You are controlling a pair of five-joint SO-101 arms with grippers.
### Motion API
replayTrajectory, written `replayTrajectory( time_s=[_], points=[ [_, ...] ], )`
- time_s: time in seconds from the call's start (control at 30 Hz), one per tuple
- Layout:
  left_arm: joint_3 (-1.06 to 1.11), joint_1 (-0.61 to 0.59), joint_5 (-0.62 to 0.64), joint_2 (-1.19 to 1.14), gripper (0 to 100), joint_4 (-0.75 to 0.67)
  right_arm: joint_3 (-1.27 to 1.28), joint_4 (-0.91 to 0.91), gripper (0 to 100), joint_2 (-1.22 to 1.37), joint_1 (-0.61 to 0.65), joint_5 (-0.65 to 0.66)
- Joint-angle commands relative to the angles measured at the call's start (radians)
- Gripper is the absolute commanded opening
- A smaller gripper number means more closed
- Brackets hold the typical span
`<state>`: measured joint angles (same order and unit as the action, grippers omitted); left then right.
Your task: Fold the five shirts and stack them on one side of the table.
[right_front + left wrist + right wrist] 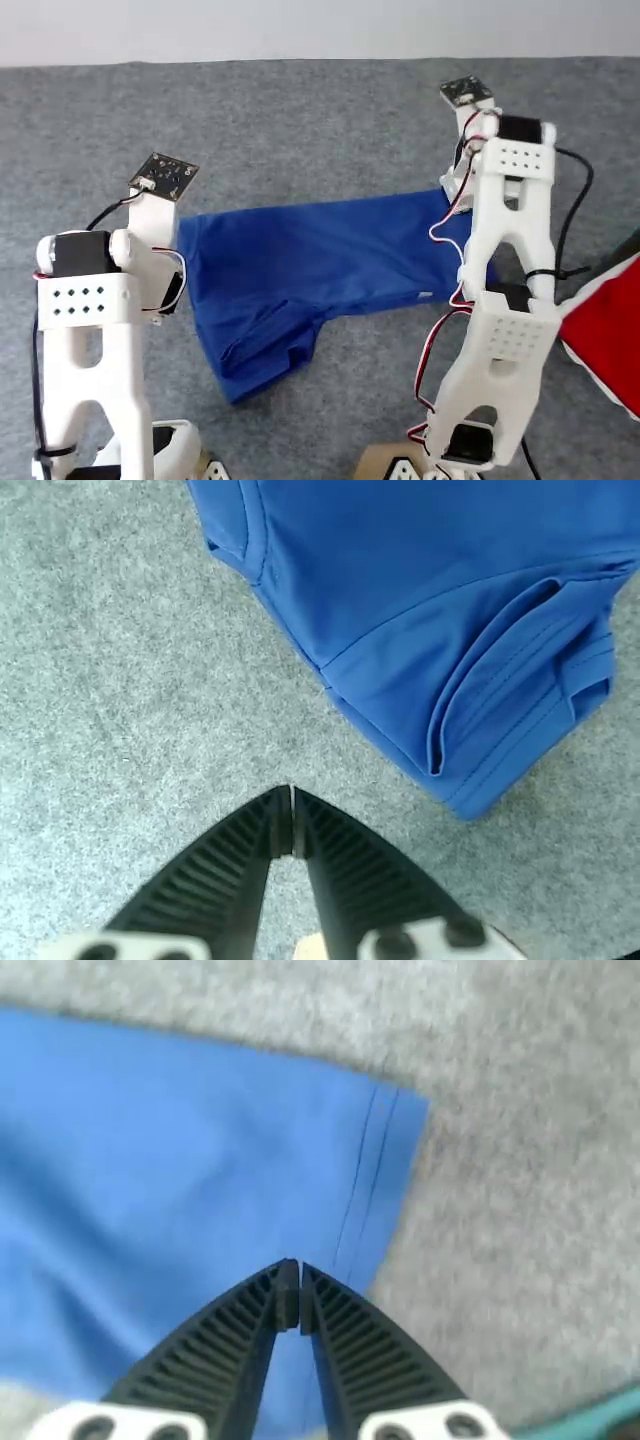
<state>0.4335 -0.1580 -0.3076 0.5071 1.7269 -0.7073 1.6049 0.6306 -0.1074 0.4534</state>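
A blue shirt (320, 265) lies across the middle of the grey table, folded into a long band with a sleeve bunched toward the front left. In the left wrist view my left gripper (292, 822) is shut with nothing in it, hovering over bare grey surface just off the blue shirt's (430, 630) sleeve end. Over the blue shirt's (190, 1180) stitched hem, near its corner, my right gripper (290, 1295) is shut with no cloth visibly pinched. A red shirt (605, 335) lies at the right edge of the table.
The grey felt-like table top (300, 130) stretches bare toward the back. A dark green cloth (630, 245) peeks in beside the red shirt, and a teal strip (600, 1415) shows past the hem. The two white arm bases stand at the front edge.
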Motion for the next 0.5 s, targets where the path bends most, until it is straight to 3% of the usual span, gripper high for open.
replayTrajectory(
  time_s=[0.0, 0.27, 0.47],
  points=[
    [-0.042, 0.000, 0.005, 0.031, 1, 0.026, -0.155, 0.148, 1.0, -0.012, 0.001, 0.008],
    [-0.038, 0.006, 0.005, 0.026, 1, 0.028, -0.150, 0.193, 1.0, -0.128, -0.016, 0.006],
    [0.008, 0.169, 0.003, 0.020, 9, 0.021, 0.149, 0.193, 1.0, -0.384, -0.048, 0.006]
  ],
)
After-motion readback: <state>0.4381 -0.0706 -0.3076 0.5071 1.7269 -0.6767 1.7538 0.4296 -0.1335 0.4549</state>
